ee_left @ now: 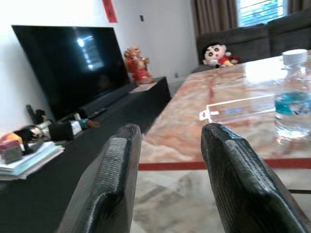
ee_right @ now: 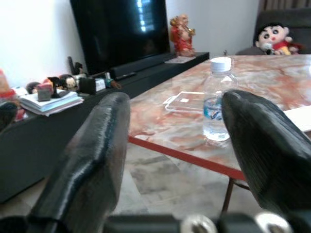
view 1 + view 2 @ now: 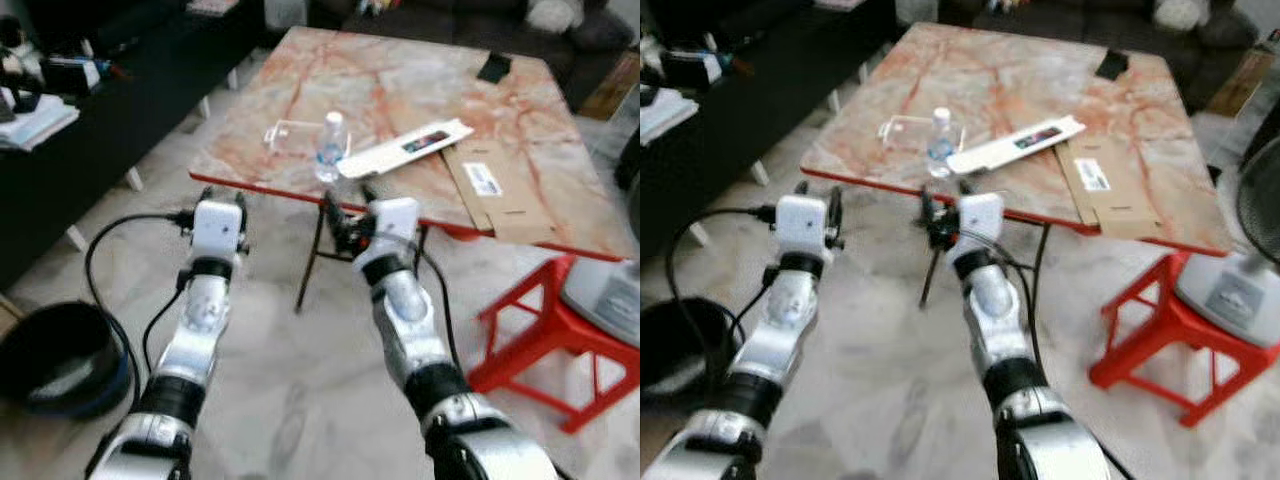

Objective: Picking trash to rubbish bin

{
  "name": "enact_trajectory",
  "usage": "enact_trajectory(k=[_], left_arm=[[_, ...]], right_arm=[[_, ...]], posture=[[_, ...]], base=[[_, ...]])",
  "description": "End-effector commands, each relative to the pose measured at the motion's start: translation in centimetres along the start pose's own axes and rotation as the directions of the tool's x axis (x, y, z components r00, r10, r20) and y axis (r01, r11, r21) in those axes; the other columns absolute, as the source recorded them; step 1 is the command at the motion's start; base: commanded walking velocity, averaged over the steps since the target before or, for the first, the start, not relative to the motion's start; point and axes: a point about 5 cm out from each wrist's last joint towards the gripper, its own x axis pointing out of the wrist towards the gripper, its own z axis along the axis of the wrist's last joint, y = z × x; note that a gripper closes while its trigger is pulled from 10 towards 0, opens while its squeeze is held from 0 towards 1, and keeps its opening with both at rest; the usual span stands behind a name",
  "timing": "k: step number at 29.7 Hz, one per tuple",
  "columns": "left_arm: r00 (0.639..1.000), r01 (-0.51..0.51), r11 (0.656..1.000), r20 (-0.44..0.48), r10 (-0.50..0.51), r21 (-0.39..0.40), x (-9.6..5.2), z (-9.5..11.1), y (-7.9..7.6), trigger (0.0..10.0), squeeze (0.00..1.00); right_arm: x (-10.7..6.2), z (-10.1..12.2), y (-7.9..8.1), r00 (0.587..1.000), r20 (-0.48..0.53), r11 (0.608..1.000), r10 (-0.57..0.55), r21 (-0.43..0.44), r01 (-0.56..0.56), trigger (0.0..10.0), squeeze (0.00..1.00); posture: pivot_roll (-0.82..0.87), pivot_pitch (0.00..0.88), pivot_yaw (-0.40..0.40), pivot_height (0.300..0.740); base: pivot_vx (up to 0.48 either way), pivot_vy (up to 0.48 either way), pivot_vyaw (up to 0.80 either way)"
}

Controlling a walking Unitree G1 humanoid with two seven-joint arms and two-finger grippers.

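Observation:
A clear plastic water bottle (image 3: 331, 146) with a white cap and blue label stands upright near the front edge of the marble-topped table (image 3: 400, 80). Beside it lie a clear plastic tray (image 3: 290, 133) and a long white box (image 3: 405, 148). My right gripper (image 3: 348, 208) is open, just in front of and above the table edge, facing the bottle (image 2: 217, 102). My left gripper (image 3: 222, 193) is open too, to the left of the bottle (image 1: 293, 94) and short of the table edge. Neither holds anything.
A flat cardboard piece (image 3: 495, 190) lies on the table's right side. A black round bin (image 3: 55, 360) stands on the floor at lower left, with a black cable (image 3: 110, 240) running near it. A red stool (image 3: 545, 335) and a fan base (image 3: 605, 295) are at right. A dark TV cabinet (image 3: 110, 110) runs along the left.

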Motion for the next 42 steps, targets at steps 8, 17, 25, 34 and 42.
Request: enact_trajectory(k=[8,17,25,34,42], left_arm=[[0.999,0.028,0.999,0.017,-0.028,-0.032,-0.2,0.7,-1.3,10.0,0.0],[0.999,0.029,0.999,0.029,-0.028,-0.032,-0.1,1.2,-1.3,10.0,0.0],[0.999,0.031,0.999,0.039,-0.029,-0.031,0.0,1.5,-1.4,10.0,0.0],[0.998,0.032,0.999,0.048,-0.031,-0.025,-0.1,1.7,-1.3,10.0,0.0],[0.998,0.032,0.999,0.055,-0.031,-0.023,0.0,2.0,-1.3,10.0,0.0]], right_arm=[[-0.1,0.2,-0.4,0.999,0.018,1.0,-0.026,0.013,0.026,10.0,0.0],[-0.1,0.3,-0.1,1.0,0.022,1.0,-0.018,-0.003,0.018,10.0,0.0],[-0.2,0.3,0.3,1.0,0.025,0.999,0.019,-0.031,-0.018,10.0,0.0],[-0.3,0.2,0.3,1.0,0.026,1.0,0.01,-0.016,-0.01,10.0,0.0],[-0.3,0.3,0.3,1.0,0.025,1.0,0.009,-0.001,-0.009,10.0,0.0]], posture=[[0.12,0.131,-0.022,0.74],[0.12,0.137,-0.017,0.74],[0.12,0.143,-0.021,0.74],[0.12,0.143,-0.018,0.74],[0.13,0.145,-0.02,0.74]], base=[[0.29,0.0,-0.1],[0.29,0.0,0.0],[0.293,0.0,0.47],[0.296,0.0,0.0],[0.297,0.0,0.18]])
